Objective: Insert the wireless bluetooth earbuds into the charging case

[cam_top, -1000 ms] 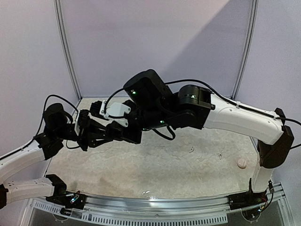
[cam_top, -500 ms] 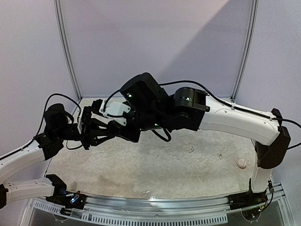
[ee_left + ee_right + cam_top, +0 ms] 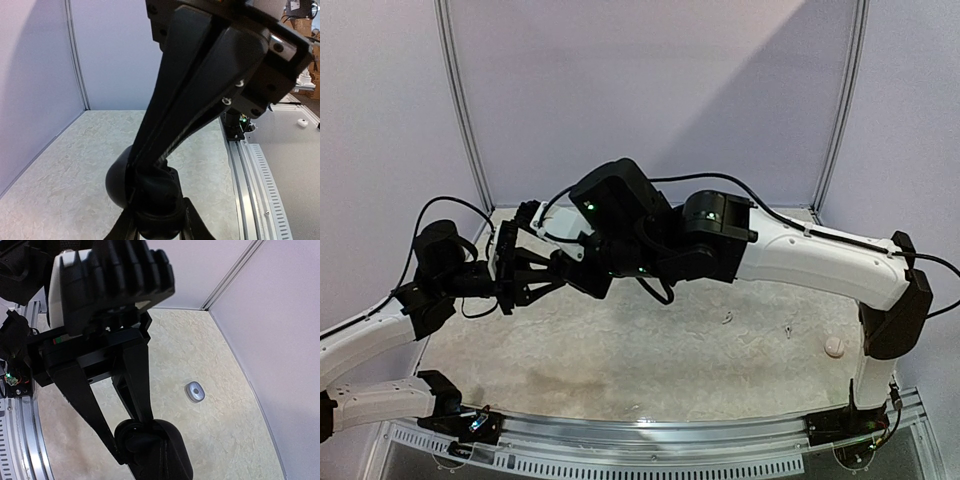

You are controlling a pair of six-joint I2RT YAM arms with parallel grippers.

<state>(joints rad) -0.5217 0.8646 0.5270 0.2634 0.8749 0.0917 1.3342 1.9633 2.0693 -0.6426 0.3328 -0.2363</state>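
The black charging case (image 3: 120, 182) hangs in the air over the left of the table, and my left gripper (image 3: 157, 227) is shut on its lower part. From above, my right gripper (image 3: 154, 172) comes down with its fingers (image 3: 190, 90) pressed together, shut, and its tips are down in the case. Whether a bud sits between those tips is hidden. In the top view both grippers meet at the case (image 3: 528, 284). One greyish earbud (image 3: 195, 391) lies on the table beyond the case (image 3: 167, 452).
A small white bud (image 3: 834, 346) lies near the table's right edge, with two tiny pieces (image 3: 728, 319) left of it. Purple walls close the back and sides. A metal rail (image 3: 250, 165) runs along the near edge.
The right arm has shifted left and a little farther back, bringing its gripper closer over the left gripper. The left gripper with the case has moved a little and turned slightly.
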